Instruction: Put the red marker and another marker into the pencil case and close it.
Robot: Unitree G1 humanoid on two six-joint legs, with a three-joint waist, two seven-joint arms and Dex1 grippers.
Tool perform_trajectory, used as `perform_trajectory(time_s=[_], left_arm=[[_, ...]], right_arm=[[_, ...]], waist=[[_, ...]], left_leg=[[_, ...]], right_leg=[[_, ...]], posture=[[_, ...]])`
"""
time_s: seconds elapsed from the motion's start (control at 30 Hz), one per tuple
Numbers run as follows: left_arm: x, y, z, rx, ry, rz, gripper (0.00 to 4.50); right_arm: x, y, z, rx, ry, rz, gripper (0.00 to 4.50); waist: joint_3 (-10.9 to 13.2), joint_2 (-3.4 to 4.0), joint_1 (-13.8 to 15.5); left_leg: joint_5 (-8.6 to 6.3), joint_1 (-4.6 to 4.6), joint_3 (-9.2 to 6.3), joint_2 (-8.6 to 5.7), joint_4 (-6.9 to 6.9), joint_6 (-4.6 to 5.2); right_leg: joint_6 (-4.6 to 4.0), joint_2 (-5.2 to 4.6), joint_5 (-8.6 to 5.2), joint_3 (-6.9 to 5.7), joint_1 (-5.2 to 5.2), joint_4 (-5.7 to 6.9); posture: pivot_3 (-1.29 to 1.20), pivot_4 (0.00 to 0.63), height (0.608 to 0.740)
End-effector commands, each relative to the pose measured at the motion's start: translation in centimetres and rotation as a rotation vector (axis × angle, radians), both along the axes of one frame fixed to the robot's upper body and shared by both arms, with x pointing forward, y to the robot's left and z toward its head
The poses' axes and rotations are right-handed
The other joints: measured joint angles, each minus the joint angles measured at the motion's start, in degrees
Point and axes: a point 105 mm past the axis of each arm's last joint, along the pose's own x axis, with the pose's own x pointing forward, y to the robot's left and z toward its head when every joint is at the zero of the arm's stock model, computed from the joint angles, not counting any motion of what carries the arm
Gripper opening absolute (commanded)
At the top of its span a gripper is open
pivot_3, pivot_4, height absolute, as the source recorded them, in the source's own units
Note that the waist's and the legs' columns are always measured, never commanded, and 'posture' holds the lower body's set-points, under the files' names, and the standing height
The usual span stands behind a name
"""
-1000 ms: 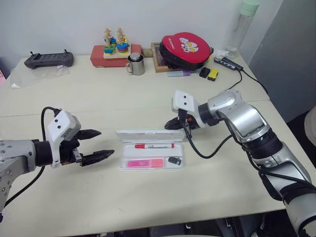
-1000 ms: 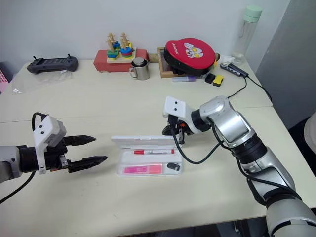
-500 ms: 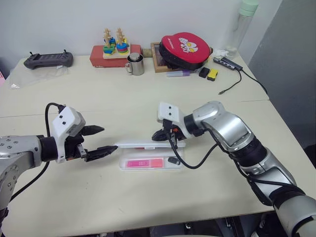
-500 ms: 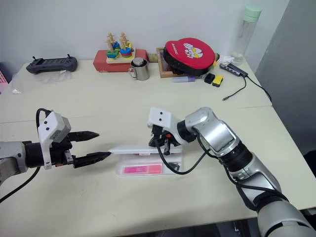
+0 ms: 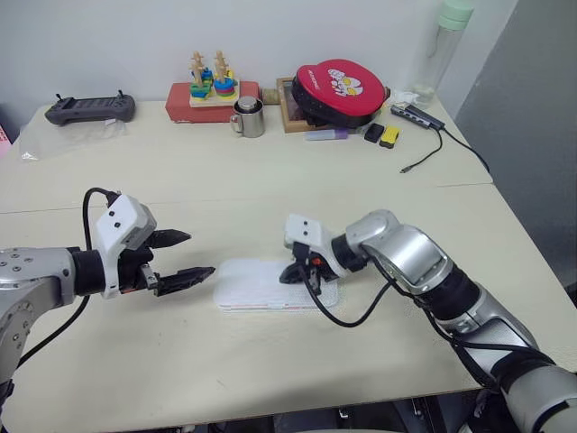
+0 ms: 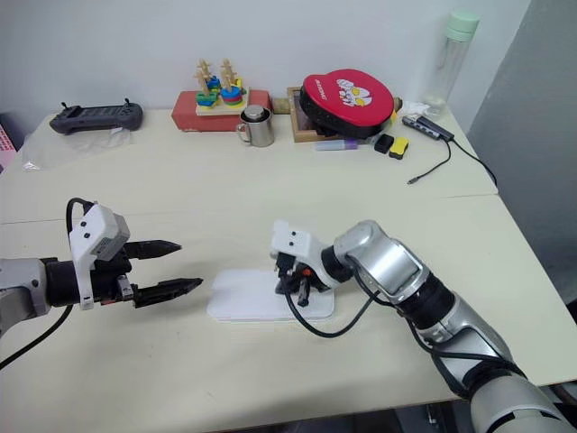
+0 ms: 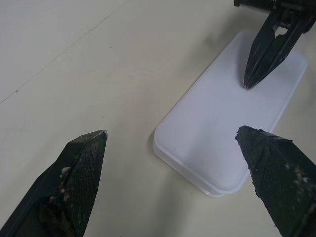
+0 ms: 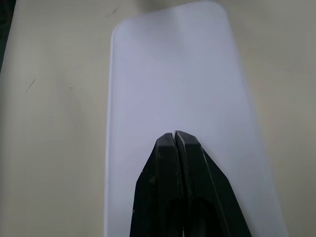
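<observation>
The white pencil case (image 5: 252,287) lies flat on the table with its lid down. The red marker and the other marker are hidden under that lid. My right gripper (image 5: 290,275) is shut, and its tips rest on the right part of the lid (image 8: 173,84). A short way left of the case's left end, my left gripper (image 5: 200,253) hangs open and points at it, holding nothing. In the left wrist view the case (image 7: 232,123) lies between and beyond my fingers, with the right gripper's tips (image 7: 245,84) on it.
Along the table's back edge stand a red round pouch (image 5: 338,88), a metal mug (image 5: 248,117), a stacking toy on a red box (image 5: 212,90), a black controller (image 5: 90,108), a bottle (image 5: 442,45) and a purple marker (image 5: 325,134). A cable (image 5: 433,149) trails at the right.
The case's lid has swung from standing open to flat shut, hiding the markers. My shut right gripper came down and leftward with it onto the lid. The left gripper has kept still.
</observation>
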Motion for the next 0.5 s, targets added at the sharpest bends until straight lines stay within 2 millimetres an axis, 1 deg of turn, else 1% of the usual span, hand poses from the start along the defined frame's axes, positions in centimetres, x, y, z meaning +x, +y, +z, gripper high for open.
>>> perform_trajectory(time_s=[0.03,0.17,0.23,0.3,0.37,0.4,0.43,0.5], left_arm=[[0.0,0.0,0.7,0.027,-0.018,-0.02,4.5],[0.2,-0.1,0.7,0.028,-0.022,-0.022,4.5],[0.2,-0.1,0.7,0.027,-0.025,-0.023,4.5],[0.2,-0.1,0.7,0.023,-0.026,-0.018,4.5],[0.2,0.0,0.6,0.015,-0.026,-0.005,4.5],[0.2,0.1,0.5,0.008,-0.032,0.007,4.5],[0.2,0.3,0.2,0.003,-0.04,0.028,4.5],[0.1,0.5,-0.2,-0.002,-0.049,0.051,4.5]], right_arm=[[-0.5,-0.6,-1.2,-0.053,0.024,0.014,0.02],[-0.1,-0.8,-2.1,-0.078,0.014,-0.01,0.02],[0.1,-0.8,-2.0,-0.072,0.011,-0.017,0.02],[-0.1,-0.6,-1.3,-0.033,0.023,-0.012,0.02],[-0.3,-0.4,0.1,0.022,0.029,-0.009,0.02],[-0.2,-0.3,1.0,0.051,0.013,-0.005,0.02],[0.3,-0.2,2.4,0.109,-0.028,-0.018,0.02],[0.9,-0.2,3.9,0.171,-0.075,-0.038,0.02]], waist=[[0.0,0.0,0.0],[0.0,-0.01,0.0],[0.0,-0.02,0.0],[0.0,-0.02,0.0],[0.0,-0.01,0.0],[0.0,-0.01,0.0],[0.0,0.0,0.0],[0.0,0.01,0.0]], left_leg=[[0.0,0.03,0.0,0.0,0.0,0.0],[0.0,0.11,0.01,0.0,0.0,0.0],[0.0,0.15,0.02,0.0,0.01,0.0],[0.0,0.17,0.02,0.0,0.01,0.0],[0.0,0.18,0.02,0.01,0.01,0.0],[0.0,0.17,0.02,0.01,0.01,0.0],[0.0,0.16,0.02,0.0,0.01,0.0],[0.0,0.12,0.04,0.01,0.01,0.0]], right_leg=[[0.0,0.0,0.0,0.0,0.02,0.0],[0.01,0.01,-0.01,0.01,0.08,0.01],[0.01,0.01,-0.01,0.03,0.1,0.01],[0.01,0.01,-0.01,0.03,0.12,0.02],[0.01,0.02,0.0,0.03,0.11,0.03],[0.01,0.02,0.0,0.03,0.11,0.04],[0.01,0.02,0.0,0.03,0.11,0.03],[0.01,0.02,0.0,0.06,0.08,0.01]], posture=[[0.0,0.15,0.74],[0.0,0.15,0.74],[0.0,0.15,0.74],[0.0,0.15,0.74],[0.0,0.15,0.74],[0.0,0.15,0.74],[0.0,0.15,0.74],[0.0,0.15,0.74]])
